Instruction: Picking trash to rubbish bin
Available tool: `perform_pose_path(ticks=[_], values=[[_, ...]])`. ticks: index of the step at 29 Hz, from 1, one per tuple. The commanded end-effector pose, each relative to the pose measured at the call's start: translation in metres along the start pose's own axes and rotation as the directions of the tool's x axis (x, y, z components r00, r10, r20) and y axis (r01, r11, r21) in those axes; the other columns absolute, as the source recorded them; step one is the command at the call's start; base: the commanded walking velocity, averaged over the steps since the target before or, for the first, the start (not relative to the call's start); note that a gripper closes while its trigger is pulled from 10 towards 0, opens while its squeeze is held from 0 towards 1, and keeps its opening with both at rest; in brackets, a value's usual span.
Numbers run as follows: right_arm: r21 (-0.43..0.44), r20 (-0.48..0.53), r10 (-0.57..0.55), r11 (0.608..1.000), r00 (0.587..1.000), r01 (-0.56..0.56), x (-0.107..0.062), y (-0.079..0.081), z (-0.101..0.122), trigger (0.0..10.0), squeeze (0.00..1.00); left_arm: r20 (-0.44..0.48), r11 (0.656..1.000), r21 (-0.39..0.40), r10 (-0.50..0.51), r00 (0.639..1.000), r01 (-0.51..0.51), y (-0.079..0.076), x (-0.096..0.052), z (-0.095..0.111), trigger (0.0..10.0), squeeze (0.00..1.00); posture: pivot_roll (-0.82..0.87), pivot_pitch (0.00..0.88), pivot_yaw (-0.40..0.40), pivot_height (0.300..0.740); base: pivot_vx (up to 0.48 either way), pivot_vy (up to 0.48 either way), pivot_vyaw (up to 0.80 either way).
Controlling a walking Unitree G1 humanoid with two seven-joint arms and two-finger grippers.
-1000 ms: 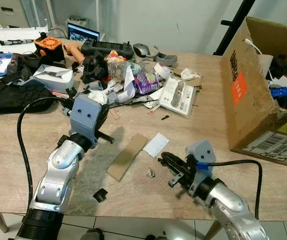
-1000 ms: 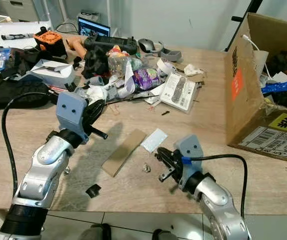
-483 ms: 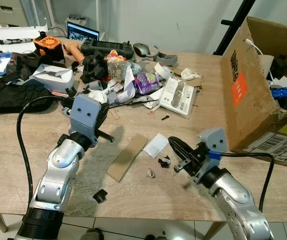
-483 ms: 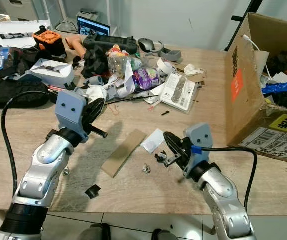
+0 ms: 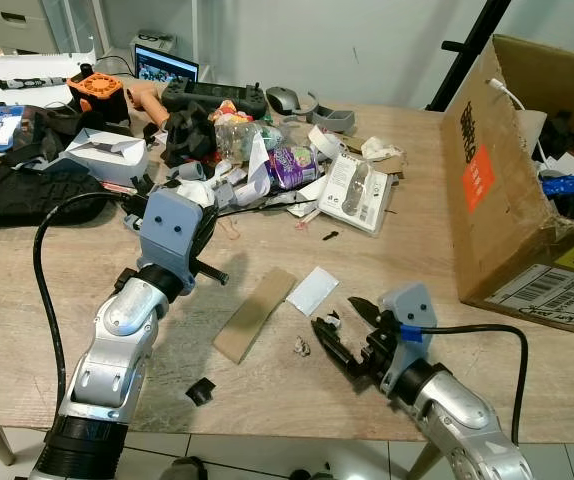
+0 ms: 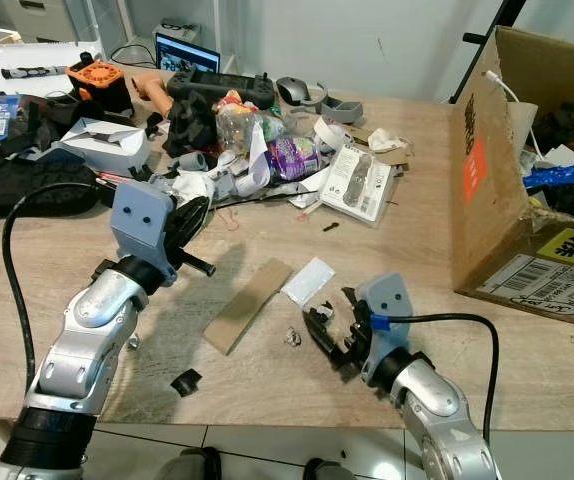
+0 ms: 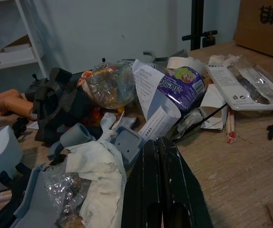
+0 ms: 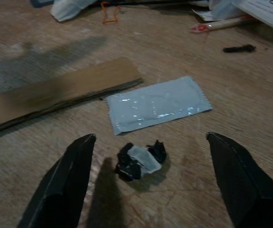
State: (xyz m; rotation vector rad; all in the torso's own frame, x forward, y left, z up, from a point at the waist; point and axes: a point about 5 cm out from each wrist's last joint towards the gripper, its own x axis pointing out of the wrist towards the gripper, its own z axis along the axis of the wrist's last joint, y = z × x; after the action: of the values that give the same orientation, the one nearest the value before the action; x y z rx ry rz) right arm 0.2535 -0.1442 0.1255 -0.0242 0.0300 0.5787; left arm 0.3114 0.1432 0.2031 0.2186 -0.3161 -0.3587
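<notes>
Wooden table (image 5: 57, 260) spans most of the head views, and at the right edge of the frame a large cardboard box (image 5: 497, 200), open and crammed with cables and odds and ends, stands on it. Across the upper middle lies a heap of clutter (image 5: 267, 160): a crumpled plastic bottle, a purple wrapper, papers and a blister pack (image 5: 355, 192), with a black bag (image 5: 17, 190) at the upper left. Left of centre the left gripper (image 7: 160, 190) is raised over the table just before the heap, its two black fingers pressed together. Lower centre, a brown cardboard strip (image 5: 255, 313) lies flat, and just right of its upper end sits a pale foil sachet (image 8: 158, 104). At the lower right the right gripper (image 8: 151, 183) is low over the table with its fingers spread wide, and between the fingertips, apart from both, lies a small crumpled black-and-white scrap (image 8: 140, 160) of trash on the wood, just beside the near edge of the sachet. A tiny grey crumb (image 5: 301, 346) rests close to the left of that gripper, and a small black bit (image 5: 201, 390) lies near the table's front edge at lower left.
</notes>
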Motion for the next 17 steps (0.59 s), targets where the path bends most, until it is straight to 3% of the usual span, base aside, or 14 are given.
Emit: perform_pose_path(ticks=[1, 5, 6, 7, 16, 17], values=[[0.005, -0.002, 0.003, 1.000, 1.000, -0.003, -0.001, -0.001, -0.003, 10.0, 1.00, -0.014, 1.000, -0.003, -0.011, 1.000, 0.011, -0.002, -0.001, -0.003, 10.0, 0.00, 0.03, 0.227, -0.069, 0.740, 0.000, 0.000, 0.00], [-0.009, -0.009, 0.001, 1.000, 1.000, -0.001, 0.003, -0.002, -0.008, 10.0, 0.94, -0.008, 1.000, -0.004, -0.012, 1.000, 0.012, -0.002, -0.002, -0.002, 10.0, 0.00, 0.04, 0.197, -0.065, 0.740, 0.000, 0.000, 0.00], [-0.015, -0.012, 0.004, 1.000, 1.000, -0.004, 0.006, -0.003, -0.009, 10.0, 0.07, -0.008, 1.000, -0.002, -0.013, 1.000, 0.013, -0.002, -0.001, -0.002, 10.0, 0.00, 0.04, 0.208, -0.067, 0.740, 0.000, 0.000, 0.00], [-0.020, -0.019, 0.016, 1.000, 1.000, -0.017, 0.008, -0.004, -0.012, 10.0, 0.00, -0.008, 1.000, -0.002, -0.013, 1.000, 0.013, -0.002, 0.000, -0.002, 10.0, 0.00, 0.04, 0.217, -0.067, 0.740, 0.000, 0.000, 0.00], [-0.020, -0.060, 0.073, 0.997, 0.995, -0.075, 0.017, -0.007, -0.024, 10.0, 0.00, -0.003, 1.000, 0.004, -0.012, 1.000, 0.012, 0.000, 0.000, -0.001, 10.0, 0.00, 0.05, 0.195, -0.065, 0.740, 0.000, 0.000, 0.00], [-0.014, -0.067, 0.091, 0.996, 0.994, -0.092, 0.017, -0.005, -0.025, 9.3, 0.00, -0.003, 1.000, 0.007, -0.013, 1.000, 0.013, 0.000, 0.000, -0.001, 10.0, 0.00, 0.06, 0.182, -0.068, 0.740, 0.000, 0.000, 0.00]])
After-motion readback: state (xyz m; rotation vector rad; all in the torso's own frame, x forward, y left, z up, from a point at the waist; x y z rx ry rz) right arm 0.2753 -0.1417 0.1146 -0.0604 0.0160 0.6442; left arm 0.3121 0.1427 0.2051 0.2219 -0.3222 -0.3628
